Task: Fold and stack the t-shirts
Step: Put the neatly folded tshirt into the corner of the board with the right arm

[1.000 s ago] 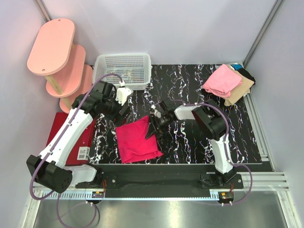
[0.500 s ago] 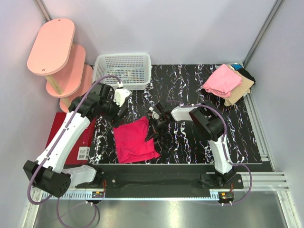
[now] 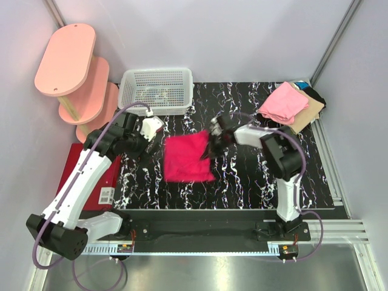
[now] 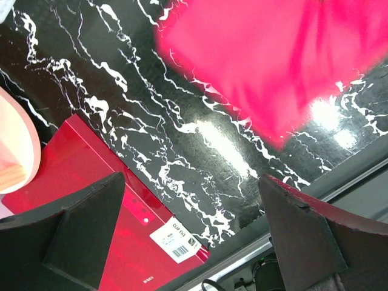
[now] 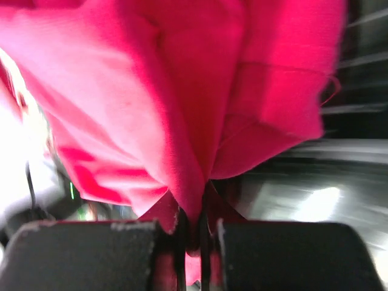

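While outstretched, right arm (image 3: 251, 134) with t-shirt (image 3: 188, 157)

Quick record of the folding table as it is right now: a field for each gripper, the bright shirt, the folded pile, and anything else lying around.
Left gripper: open, empty, left of the shirt
Right gripper: shut on the shirt's right edge
Magenta shirt: rough square over the middle of the marbled table, not on the pile
Folded pile: far right corner, light pink on top, tan beneath
Basket: white mesh, far left
Red clip file: left side, beneath the left arm
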Tool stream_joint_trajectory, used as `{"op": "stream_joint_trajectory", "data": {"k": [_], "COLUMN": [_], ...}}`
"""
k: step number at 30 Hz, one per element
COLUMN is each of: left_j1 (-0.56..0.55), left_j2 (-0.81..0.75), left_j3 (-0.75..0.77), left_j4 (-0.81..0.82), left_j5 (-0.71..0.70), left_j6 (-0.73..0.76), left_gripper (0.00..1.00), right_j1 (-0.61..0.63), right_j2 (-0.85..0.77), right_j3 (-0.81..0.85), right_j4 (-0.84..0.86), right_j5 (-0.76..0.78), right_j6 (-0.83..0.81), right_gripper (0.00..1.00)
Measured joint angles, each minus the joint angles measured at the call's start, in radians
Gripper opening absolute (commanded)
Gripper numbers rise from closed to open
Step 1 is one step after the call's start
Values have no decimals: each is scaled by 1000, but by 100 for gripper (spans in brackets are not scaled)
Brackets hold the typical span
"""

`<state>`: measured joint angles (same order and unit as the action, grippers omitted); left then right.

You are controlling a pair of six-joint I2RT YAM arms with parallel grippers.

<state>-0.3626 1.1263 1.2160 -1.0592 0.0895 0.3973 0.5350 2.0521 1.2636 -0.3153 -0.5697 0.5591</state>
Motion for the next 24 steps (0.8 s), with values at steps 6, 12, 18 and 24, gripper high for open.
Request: {"op": "stream_joint_trajectory", "data": {"k": [6,12,18,24], "left_j1": [18,32,43,56], "left_j2": [-16,-29,-39,-58], "left_j3": [-31,-58,-96,-113], "left_j4": [-3,-1,0,7], "left_j5": [-10,-11,-12,-21], "left_j6": [18,26,30,45], "left_gripper": [99,99,99,99], "right_j1": [-270,-344,-353,-419], "right_j2": [-66,-77,3,61], "right_j3": [3,132,461,659], "right_j4": [-6,-86,-155,-208], "right_j5": [162,183,137,102], "right_j6": [15,25,21,24], "right_gripper": [0,0,0,0]}}
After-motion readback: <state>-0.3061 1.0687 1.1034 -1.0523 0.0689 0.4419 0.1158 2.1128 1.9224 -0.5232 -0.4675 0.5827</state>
